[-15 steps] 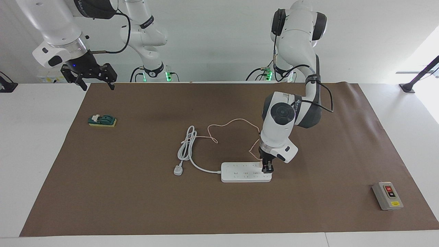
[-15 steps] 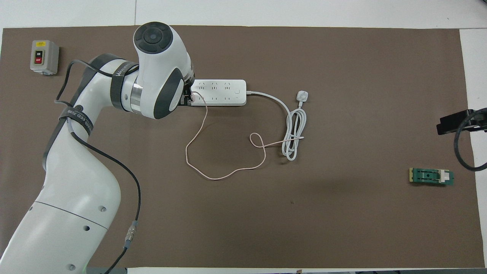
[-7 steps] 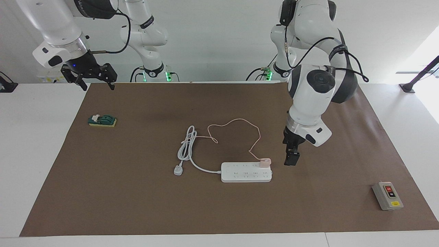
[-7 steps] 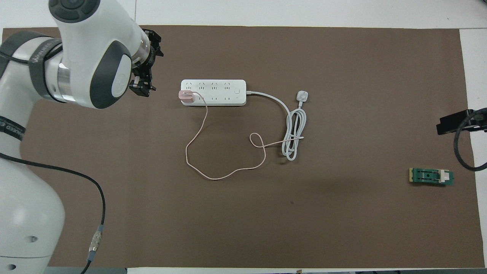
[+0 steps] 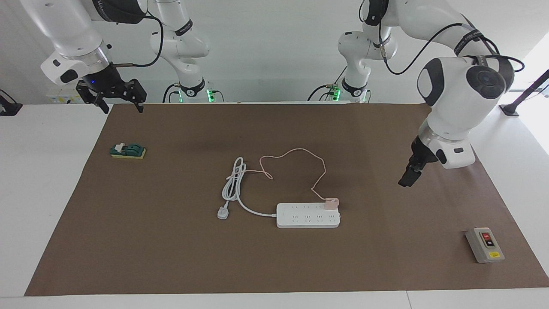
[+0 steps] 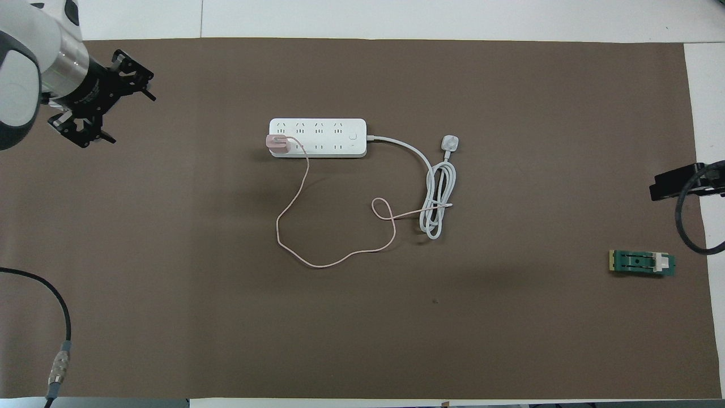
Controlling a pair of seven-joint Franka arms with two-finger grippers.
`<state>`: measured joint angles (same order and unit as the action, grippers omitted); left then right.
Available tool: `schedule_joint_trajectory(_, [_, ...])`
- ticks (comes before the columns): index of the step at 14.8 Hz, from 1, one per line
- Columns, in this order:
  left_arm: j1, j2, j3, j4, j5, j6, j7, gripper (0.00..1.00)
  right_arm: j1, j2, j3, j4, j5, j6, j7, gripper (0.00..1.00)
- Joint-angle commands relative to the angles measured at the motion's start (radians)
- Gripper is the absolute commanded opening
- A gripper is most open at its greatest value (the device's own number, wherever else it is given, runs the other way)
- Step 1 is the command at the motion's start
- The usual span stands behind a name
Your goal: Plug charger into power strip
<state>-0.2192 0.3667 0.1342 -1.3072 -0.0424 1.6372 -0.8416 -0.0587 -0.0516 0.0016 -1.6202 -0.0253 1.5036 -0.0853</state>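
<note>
Left tool [image 5: 407, 178] up in the air over the brown mat [image 5: 171, 257], toward the left arm's end of the table [image 5: 43, 193] from the power strip [image 5: 308, 215], well apart from it; jaws spread and empty. Right tool [image 5: 122, 109] waiting with jaws spread and empty, over the mat's corner toward the right arm's end from the power strip. Charger [image 5: 331, 203] seated on the power strip, at its end toward the left arm, in the socket row nearer the robots. Thin pink cable [image 5: 296, 151] looping over the mat, nearer the robots than the power strip. White plug [image 5: 222, 213] lying unconnected just off the power strip's other end. Grey button box [image 5: 484, 244] well off toward the left arm's end from the power strip; green block [image 5: 128, 150] well off toward the right arm's end.
</note>
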Motion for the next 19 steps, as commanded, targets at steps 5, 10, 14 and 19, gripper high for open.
schedule_joint_trajectory(5, [0.133,-0.124,-0.013,-0.088,0.029,-0.065,0.283,1.0,-0.017,-0.019,0.009,-0.018,0.007,-0.006,-0.021,1.0])
schedule_joint_trajectory(10, [0.138,-0.267,-0.024,-0.335,0.029,0.088,0.289,1.0,-0.017,-0.019,0.009,-0.018,0.007,-0.008,-0.021,1.0])
schedule_joint_trajectory(14, [0.169,-0.284,-0.08,-0.383,0.026,0.197,0.444,1.0,-0.018,-0.019,0.009,-0.018,0.007,-0.008,-0.021,1.0])
schedule_joint_trajectory(19, [0.158,-0.351,-0.08,-0.506,0.024,0.207,0.548,1.0,-0.017,-0.019,0.009,-0.018,0.007,-0.008,-0.021,1.0])
